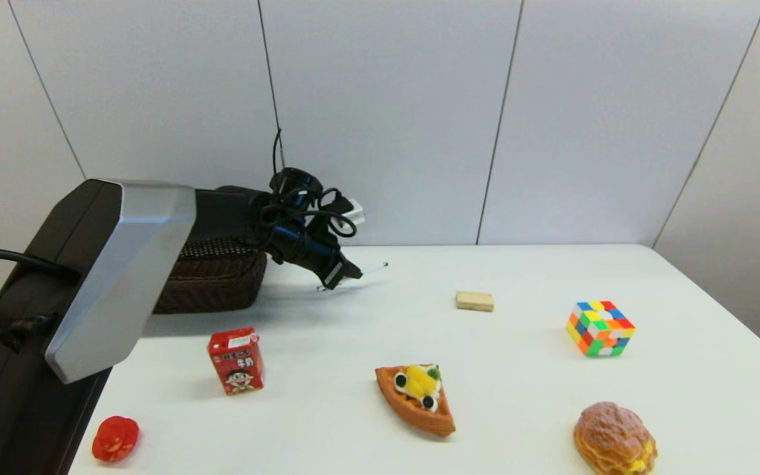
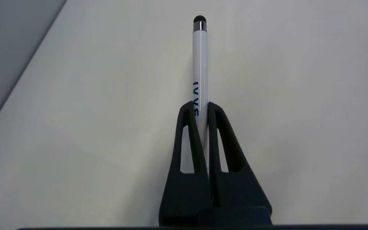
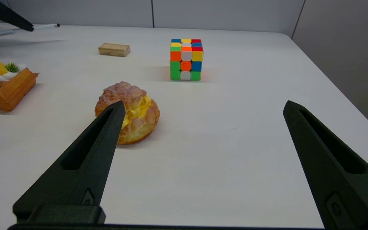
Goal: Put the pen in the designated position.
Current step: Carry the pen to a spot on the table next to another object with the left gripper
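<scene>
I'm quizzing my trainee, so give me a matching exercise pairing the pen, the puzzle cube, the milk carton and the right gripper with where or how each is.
1. pen
2. puzzle cube
3. milk carton
4. right gripper

A. stands in front of the basket
B. open near the cream puff
C. clamped in the left gripper
D. right of the wooden block

Pairs: 1-C, 2-D, 3-A, 4-B

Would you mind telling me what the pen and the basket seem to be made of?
The pen, held in the left gripper, looks like glossy white plastic with a metal band and a matte, rubbery dark tip. The basket looks like dark brown woven wicker, judging by its ribbed weave.
</scene>
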